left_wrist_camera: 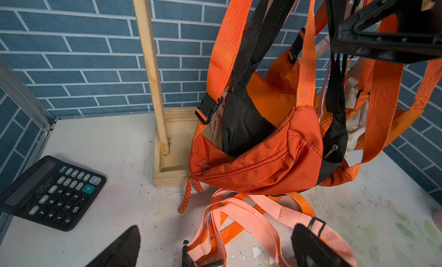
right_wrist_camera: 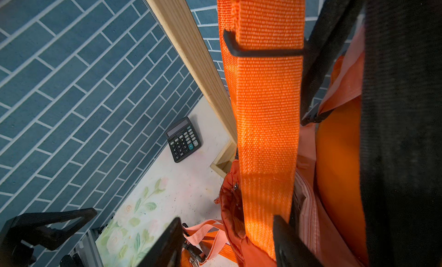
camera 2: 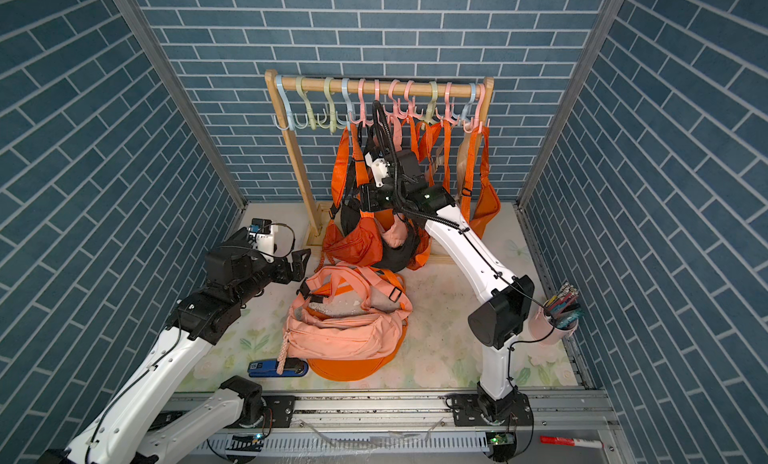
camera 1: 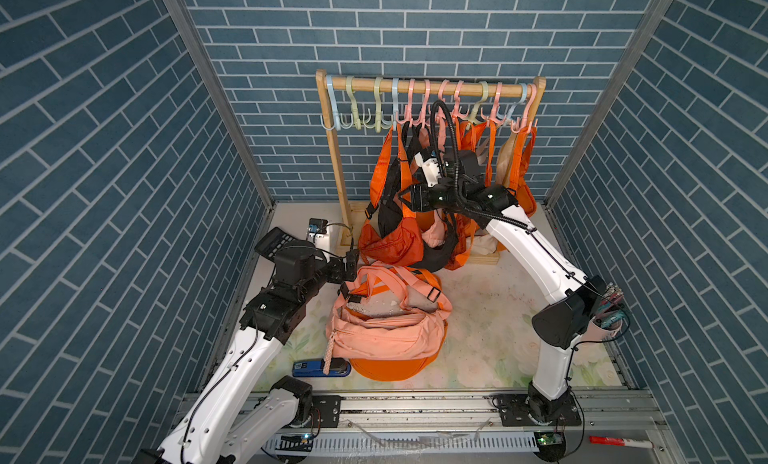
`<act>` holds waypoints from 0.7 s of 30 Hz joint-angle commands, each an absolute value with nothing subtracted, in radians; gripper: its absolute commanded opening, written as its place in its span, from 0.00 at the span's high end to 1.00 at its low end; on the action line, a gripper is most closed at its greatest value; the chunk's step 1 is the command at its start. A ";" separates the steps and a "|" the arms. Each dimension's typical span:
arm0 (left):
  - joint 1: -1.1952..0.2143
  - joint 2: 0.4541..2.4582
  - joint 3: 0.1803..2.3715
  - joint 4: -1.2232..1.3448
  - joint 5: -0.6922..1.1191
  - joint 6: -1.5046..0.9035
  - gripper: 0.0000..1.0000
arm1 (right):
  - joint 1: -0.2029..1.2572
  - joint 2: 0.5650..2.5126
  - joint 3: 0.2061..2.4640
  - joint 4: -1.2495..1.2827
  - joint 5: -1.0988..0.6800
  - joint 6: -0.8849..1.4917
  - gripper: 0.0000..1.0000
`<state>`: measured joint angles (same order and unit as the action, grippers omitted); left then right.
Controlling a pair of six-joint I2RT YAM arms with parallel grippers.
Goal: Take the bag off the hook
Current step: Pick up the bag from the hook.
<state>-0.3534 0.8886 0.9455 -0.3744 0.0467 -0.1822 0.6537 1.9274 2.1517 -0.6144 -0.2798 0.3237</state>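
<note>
Several bags hang by their straps from coloured hooks [camera 1: 410,108] on a wooden rack [camera 1: 432,86]. The front one is an orange bag [camera 1: 390,243] [camera 2: 353,241] [left_wrist_camera: 258,163] with a black bag tucked behind it. My right gripper [camera 1: 402,198] [camera 2: 362,198] [right_wrist_camera: 226,230] is in among the hanging straps. Its jaws stand apart around the bag's wide orange strap [right_wrist_camera: 265,122], which lies against one finger. My left gripper [camera 1: 351,267] [camera 2: 301,264] [left_wrist_camera: 216,230] is open and empty, low over the table above loose pink straps [left_wrist_camera: 251,218].
A pink bag [camera 1: 386,333] lies on an orange bag [camera 1: 390,368] mid-table. A calculator [camera 1: 274,241] [left_wrist_camera: 52,194] sits by the left wall and a blue stapler [camera 1: 320,368] near the front. A pen cup [camera 1: 609,316] stands at the right and a red marker [camera 1: 619,442] lies on the front rail.
</note>
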 commanded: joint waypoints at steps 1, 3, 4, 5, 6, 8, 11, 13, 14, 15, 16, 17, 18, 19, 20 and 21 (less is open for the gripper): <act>-0.344 0.896 0.954 -0.359 0.075 -0.167 0.01 | 0.648 1.974 2.207 -0.642 -0.300 0.295 0.41; -0.342 0.896 0.951 -0.358 0.077 -0.167 0.01 | 0.641 1.996 2.228 -0.639 -0.311 0.303 0.41; -0.342 0.896 0.951 -0.357 0.078 -0.166 0.01 | 0.639 2.009 2.242 -0.638 -0.318 0.309 0.41; -0.342 0.896 0.948 -0.357 0.079 -0.166 0.01 | 0.639 2.021 2.256 -0.639 -0.323 0.313 0.41; -0.341 0.897 0.949 -0.357 0.081 -0.164 0.01 | 0.638 2.034 2.276 -0.645 -0.325 0.314 0.41; -0.339 0.902 0.950 -0.359 0.086 -0.161 0.01 | 0.638 2.059 2.313 -0.657 -0.325 0.313 0.41; -0.336 0.903 0.948 -0.358 0.095 -0.161 0.01 | 0.636 2.082 2.361 -0.682 -0.320 0.305 0.41; -0.336 0.903 0.948 -0.357 0.099 -0.161 0.01 | 0.633 2.089 2.386 -0.699 -0.303 0.297 0.41; -0.336 0.903 0.947 -0.357 0.100 -0.161 0.01 | 0.630 2.095 2.397 -0.710 -0.295 0.294 0.40; -0.336 0.903 0.947 -0.357 0.100 -0.161 0.01 | 0.628 2.099 2.406 -0.717 -0.290 0.295 0.40; -0.337 0.904 0.947 -0.357 0.100 -0.161 0.01 | 0.626 2.104 2.416 -0.727 -0.279 0.290 0.41; -0.336 0.903 0.948 -0.357 0.100 -0.162 0.01 | 0.626 2.109 2.428 -0.741 -0.258 0.279 0.41; -0.336 0.904 0.946 -0.357 0.102 -0.163 0.01 | 0.626 2.113 2.437 -0.751 -0.249 0.273 0.41; -0.336 0.903 0.945 -0.357 0.104 -0.163 0.01 | 0.626 2.114 2.438 -0.755 -0.246 0.269 0.41; -0.335 0.902 0.945 -0.358 0.104 -0.162 0.01 | 0.626 2.114 2.436 -0.753 -0.245 0.268 0.41; -0.336 0.902 0.943 -0.357 0.104 -0.163 0.01 | 0.626 2.115 2.433 -0.748 -0.249 0.270 0.41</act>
<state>-0.3424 0.9035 0.9455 -0.3687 0.0940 -0.1707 0.6296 2.0960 2.4145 -0.7101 -0.2722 0.3073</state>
